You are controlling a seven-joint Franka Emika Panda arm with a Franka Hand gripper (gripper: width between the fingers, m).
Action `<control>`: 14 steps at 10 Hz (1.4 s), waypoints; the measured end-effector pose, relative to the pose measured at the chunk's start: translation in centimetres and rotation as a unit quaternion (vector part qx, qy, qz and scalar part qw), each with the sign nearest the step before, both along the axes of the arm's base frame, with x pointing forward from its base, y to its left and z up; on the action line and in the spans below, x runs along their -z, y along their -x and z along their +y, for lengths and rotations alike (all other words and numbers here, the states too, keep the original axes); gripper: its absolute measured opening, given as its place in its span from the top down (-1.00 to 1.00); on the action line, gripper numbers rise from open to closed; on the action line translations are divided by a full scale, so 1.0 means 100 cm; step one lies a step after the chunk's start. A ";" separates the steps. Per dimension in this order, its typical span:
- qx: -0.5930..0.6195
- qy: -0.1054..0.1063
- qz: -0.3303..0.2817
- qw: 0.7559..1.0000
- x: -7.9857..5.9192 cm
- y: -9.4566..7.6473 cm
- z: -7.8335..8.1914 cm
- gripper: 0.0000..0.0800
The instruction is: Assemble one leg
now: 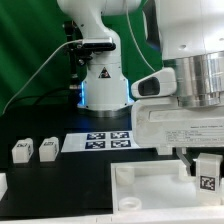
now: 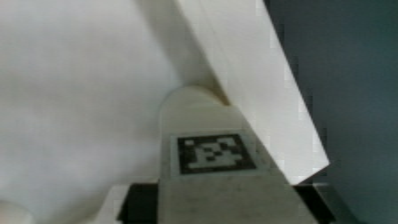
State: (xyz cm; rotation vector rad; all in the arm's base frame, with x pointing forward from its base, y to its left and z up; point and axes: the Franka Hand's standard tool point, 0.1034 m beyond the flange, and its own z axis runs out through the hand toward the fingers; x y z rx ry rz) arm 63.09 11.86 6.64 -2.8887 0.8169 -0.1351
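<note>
My gripper [image 1: 206,176] is shut on a leg [image 1: 208,168], a small white block with a black-and-white marker on its face. It holds the leg over the near right part of the large white square tray-like part [image 1: 150,186], beside that part's rim. In the wrist view the leg [image 2: 217,125] fills the middle between my gripper [image 2: 222,206] fingers. The tray-like part's flat face [image 2: 71,90] and raised rim [image 2: 249,70] lie behind it. Whether the leg touches the part cannot be told.
Two more legs [image 1: 22,150] [image 1: 47,149] stand on the black table at the exterior view's left. The marker board [image 1: 108,140] lies in front of the robot base [image 1: 103,85]. Another white piece [image 1: 3,186] shows at the left edge.
</note>
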 end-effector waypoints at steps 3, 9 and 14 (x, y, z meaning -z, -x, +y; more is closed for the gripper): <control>0.143 -0.018 0.015 0.989 0.000 0.000 0.000 0.26; 0.532 -0.132 0.058 0.834 0.003 0.001 0.002 0.25; 0.631 -0.145 0.069 0.759 0.003 0.001 -0.002 0.25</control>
